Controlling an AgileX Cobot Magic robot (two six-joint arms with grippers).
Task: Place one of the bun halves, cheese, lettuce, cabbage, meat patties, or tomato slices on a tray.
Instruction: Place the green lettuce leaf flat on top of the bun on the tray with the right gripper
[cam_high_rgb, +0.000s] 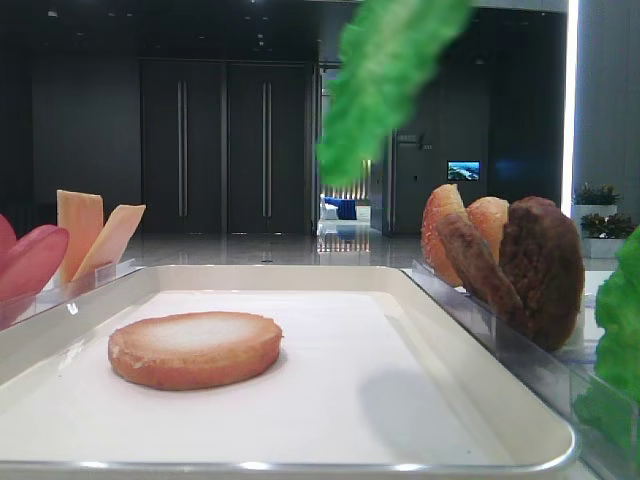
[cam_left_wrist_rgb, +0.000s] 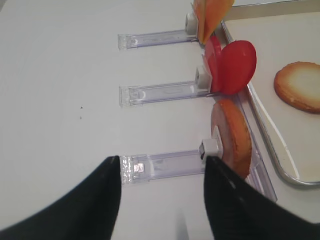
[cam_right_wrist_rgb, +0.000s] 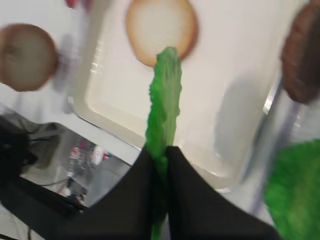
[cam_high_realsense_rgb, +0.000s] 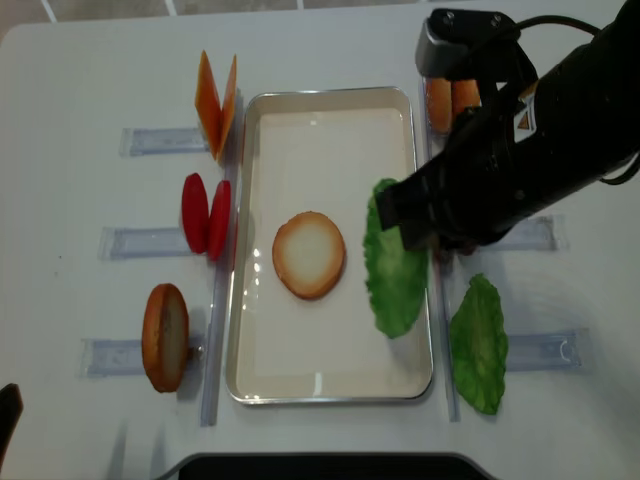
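Hanging from my right gripper (cam_right_wrist_rgb: 161, 156), the lettuce (cam_right_wrist_rgb: 164, 97) sat pinched between fully closed fingers (cam_right_wrist_rgb: 190, 200), dangling above the tray (cam_right_wrist_rgb: 107, 117); my left gripper (cam_left_wrist_rgb: 162, 172) stood open, empty.

A plain white tabletop (cam_high_realsense_rgb: 80, 70) carries narrow clear plastic holders lying flat in two columns: three on the left, well apart from each other (cam_high_realsense_rgb: 160, 140) (cam_high_realsense_rgb: 140, 242) (cam_high_realsense_rgb: 115, 355), and two partly visible on the right (cam_high_realsense_rgb: 530, 235) (cam_high_realsense_rgb: 545, 350). In the left wrist view each of the left holders (cam_left_wrist_rgb: 160, 95) shows as a long transparent rail with a small pale block at its right end. Behind the table, the low exterior view shows dark double doors with long vertical metal handles (cam_high_rgb: 225, 150), a bright vertical light strip (cam_high_rgb: 571, 95), a small lit screen (cam_high_rgb: 463, 171), green potted plants in pale planters (cam_high_rgb: 597, 195) and a blue seat down a lit corridor (cam_high_rgb: 345, 208).
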